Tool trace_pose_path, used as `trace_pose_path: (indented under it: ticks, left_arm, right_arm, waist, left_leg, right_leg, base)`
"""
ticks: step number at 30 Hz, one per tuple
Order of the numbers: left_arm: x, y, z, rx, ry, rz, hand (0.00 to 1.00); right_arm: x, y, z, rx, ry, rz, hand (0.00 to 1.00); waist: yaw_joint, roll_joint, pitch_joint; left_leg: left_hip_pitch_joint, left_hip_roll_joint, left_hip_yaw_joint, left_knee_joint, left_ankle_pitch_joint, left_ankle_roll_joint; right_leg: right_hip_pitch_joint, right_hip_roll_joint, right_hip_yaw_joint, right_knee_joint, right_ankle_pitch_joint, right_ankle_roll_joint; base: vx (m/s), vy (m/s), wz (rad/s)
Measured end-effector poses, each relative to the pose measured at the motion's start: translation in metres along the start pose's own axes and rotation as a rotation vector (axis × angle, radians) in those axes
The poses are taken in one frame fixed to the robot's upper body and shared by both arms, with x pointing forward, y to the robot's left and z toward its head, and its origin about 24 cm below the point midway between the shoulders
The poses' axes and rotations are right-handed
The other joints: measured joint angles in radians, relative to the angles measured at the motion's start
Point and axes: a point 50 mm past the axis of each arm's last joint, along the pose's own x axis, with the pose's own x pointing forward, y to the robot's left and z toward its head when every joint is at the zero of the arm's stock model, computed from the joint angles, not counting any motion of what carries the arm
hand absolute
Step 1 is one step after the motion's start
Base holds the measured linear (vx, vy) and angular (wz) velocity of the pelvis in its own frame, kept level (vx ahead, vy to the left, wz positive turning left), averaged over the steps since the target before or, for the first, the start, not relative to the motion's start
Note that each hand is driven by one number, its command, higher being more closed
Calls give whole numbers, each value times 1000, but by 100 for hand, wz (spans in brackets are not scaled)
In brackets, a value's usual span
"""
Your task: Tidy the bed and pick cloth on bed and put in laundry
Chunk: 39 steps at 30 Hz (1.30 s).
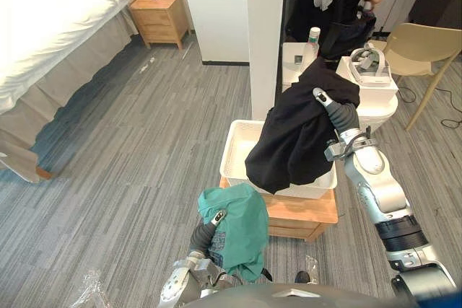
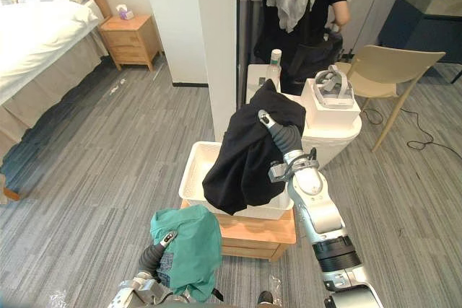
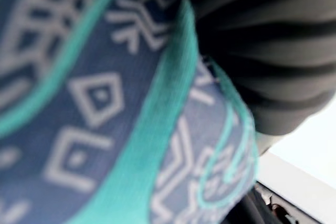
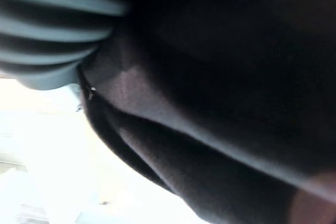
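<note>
Left eye view: white rectangular plastic laundry basket (image 1: 242,142) sits on a low wooden surface (image 1: 307,214), straight ahead on the grey plank floor (image 1: 144,128).

Right hand (image 1: 325,99) is raised over the basket's far right corner. One dark grey, silver-tipped digit curls over the top of a black cloth (image 1: 296,142); the others are buried in the folds. Reads as clenched on it. The cloth hangs from the hand, long axis slanting down and toward the robot's left. Its lower hem is at the basket's middle; cannot tell whether it touches the bottom.

Left hand (image 1: 216,217) is low and close to the body, short of the basket, near the front left corner of the wooden surface. One digit pins a bunched teal-green cloth (image 1: 242,229); the rest of the hand is under it. Grasping, by the look.

Judgement: the coming move turns on the black cloth hanging directly above the basket, below and left of the right hand, so letting go should drop it in. Right hand is the nearer one. The teal-green cloth has to travel forward and up over the near rim.

Bed with white sheets (image 1: 43,27) lies well apart, far left.

Left wrist view adds what the eye views barely hint at: the teal-green cloth has a blue face with pale geometric marks, pressed against the dark ribbed cover (image 3: 273,51). Right wrist view gives black folds close against the hand's cover and a bright pale area beyond them. Fingers unreadable there.
</note>
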Motion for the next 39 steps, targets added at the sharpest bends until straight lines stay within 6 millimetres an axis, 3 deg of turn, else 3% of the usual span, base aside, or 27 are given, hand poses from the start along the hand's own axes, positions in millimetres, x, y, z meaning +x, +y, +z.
trace_pose_path:
  ticks: [1, 2, 3, 4, 6, 10, 12, 14, 19, 22, 24, 25, 26, 28, 29, 31, 32, 33, 34, 36, 39]
  left_arm:
    - [1, -3, -1, -7, 9, -19, 100]
    - [4, -5, 0, -4, 12, -35, 100]
    - [7, -6, 2, 1, 11, -49, 100]
    - [10, -6, 5, 14, 12, -61, 100]
    - [10, -5, 6, 43, 24, -60, 100]
    - [16, -5, 14, 68, 13, -74, 100]
    - [18, -5, 15, 70, 13, -78, 100]
    - [15, -3, 11, 76, 29, -68, 100]
    - [2, 6, -7, 89, 94, -23, 100]
    - [-4, 5, -15, 80, 109, 0, 100]
    - [-7, 4, -18, 77, 114, 3, 100]
    - [-10, 6, -21, 76, 125, 22, 100]
    - [-7, 3, -19, 72, 112, 17, 100]
    - [-6, 1, -20, 58, 102, 14, 100]
    - [-5, -3, -21, 53, 102, -2, 100]
    - [-2, -8, -21, 58, 105, -25, 100]
    - [-3, -10, -22, 53, 106, -33, 100]
    - [-3, -10, -23, 52, 108, -33, 100]
    - [-3, -11, -25, 47, 115, -34, 100]
    - [0, -8, -19, 72, 109, -42, 100]
    - [9, -13, -10, 84, 91, -72, 100]
  right_arm:
    - [0, 0, 0, 1, 1, -7, 100]
    - [-1, 1, -1, 8, 0, -14, 100]
    - [0, 2, -2, 16, 3, -20, 100]
    - [0, 2, -6, 23, 16, -25, 100]
    - [-1, 7, -20, 51, 68, -35, 100]
    - [0, 14, -20, 47, 58, -12, 100]
    - [4, 18, -16, 46, 44, 4, 100]
    - [11, 19, -8, 43, 13, 13, 100]
    - [25, 23, 9, 36, -50, 34, 100]
    - [28, 30, 12, 50, -57, 77, 100]
    - [30, 34, 14, 53, -58, 109, 100]
    - [31, 39, 15, 66, -57, 137, 100]
    - [33, 43, 18, 53, -63, 177, 100]
    - [38, 46, 26, 42, -89, 203, 100]
    - [41, 48, 32, 42, -111, 212, 100]
    - [44, 52, 37, 39, -128, 225, 100]
    - [47, 57, 41, 31, -141, 245, 100]
    - [48, 58, 42, 29, -143, 251, 100]
    - [48, 61, 42, 24, -142, 259, 100]
    - [49, 68, 38, 30, -124, 272, 100]
    - [57, 65, 37, 15, -101, 249, 100]
  waist:
    - [2, 4, -2]
    - [-2, 15, -10]
    - [-8, -9, -1]
    - [-6, -30, 9]
    - [-6, -44, 14]
    - [-14, -49, 15]
    - [-13, -55, 18]
    - [-13, -65, 23]
    - [-2, -76, 24]
    - [-2, -66, 23]
    - [0, -46, 25]
    - [4, -37, 31]
    - [-4, -32, 36]
    - [0, -9, 59]
    - [0, 4, 70]
    - [-1, 9, 75]
    - [0, 12, 75]
    - [0, 13, 74]
    - [6, 19, 76]
    - [13, -41, 76]
    - [27, -51, 74]
  left_leg:
    - [0, -16, -6, -39, -10, 21]
    - [8, -21, 2, -92, -13, 17]
    - [12, -33, 7, -110, 0, -5]
    - [22, -42, 20, -113, 3, -4]
    - [61, -58, 33, -114, 3, -3]
    - [63, -61, 26, -119, 1, 2]
    - [51, -46, 28, -112, -2, -2]
    - [44, -41, 29, -107, -8, -7]
    - [46, -30, 40, -103, -14, -18]
    - [56, -11, 55, -84, -30, -30]
    - [34, 39, 65, 17, -87, -51]
    - [-32, 81, 58, 182, -99, -61]
    - [-155, 152, 32, 453, -68, -60]
    - [-261, 207, -19, 675, 0, -80]
    - [-298, 190, -47, 643, -69, -82]
    - [-312, 144, -54, 497, -101, -70]
    - [-300, 101, -53, 281, -77, -60]
    - [-291, 94, -54, 224, -56, -59]
    - [-250, 78, -48, 111, 56, -23]
    - [-218, 34, -15, 70, 62, -12]
    - [-196, -2, -12, 55, 59, 1]
  right_leg:
    - [-37, 3, 4, 44, -10, 0]
    - [-129, 2, -1, 188, -62, 2]
    - [-184, -23, -4, 280, -90, 4]
    - [-217, -46, -13, 348, -110, 0]
    - [-218, -81, -56, 400, -127, -18]
    - [-180, -72, -74, 319, -85, 7]
    - [-127, -40, -80, 183, -12, 5]
    - [-99, -28, -85, 119, 17, 2]
    - [-77, -12, -85, 88, 36, 5]
    - [-46, 7, -84, 56, 39, 6]
    - [-30, 36, -80, 51, 12, 0]
    - [-26, 41, -70, 53, -3, -2]
    - [-15, 47, -70, 55, -16, -9]
    - [11, 54, -56, 56, -29, -13]
    - [13, 41, -43, 61, -36, -15]
    - [1, 13, -23, 62, -36, -14]
    - [-6, -8, -5, 54, -29, 0]
    - [-3, -10, -3, 51, -27, 5]
    - [22, -11, 5, 23, -15, 33]
    - [37, -49, 5, 2, 2, 58]
    - [57, -79, -34, 2, 5, 65]
  base:
    - [-99, 98, -27]
    - [-81, 88, -20]
    - [-46, 63, -16]
    - [-58, 36, -22]
    - [-85, 39, -22]
    - [-77, 27, -3]
    - [-97, -10, -7]
    - [-76, -10, -3]
    - [23, -9, -3]
    - [83, 0, -6]
    - [89, -10, -9]
    - [85, -52, -3]
    - [92, -63, 0]
    - [130, -9, -16]
    - [181, 74, -33]
    - [145, 106, -37]
    - [102, 101, -37]
    - [181, 172, -48]
    - [176, 124, -29]
    - [201, 118, -13]
    - [157, 92, 8]
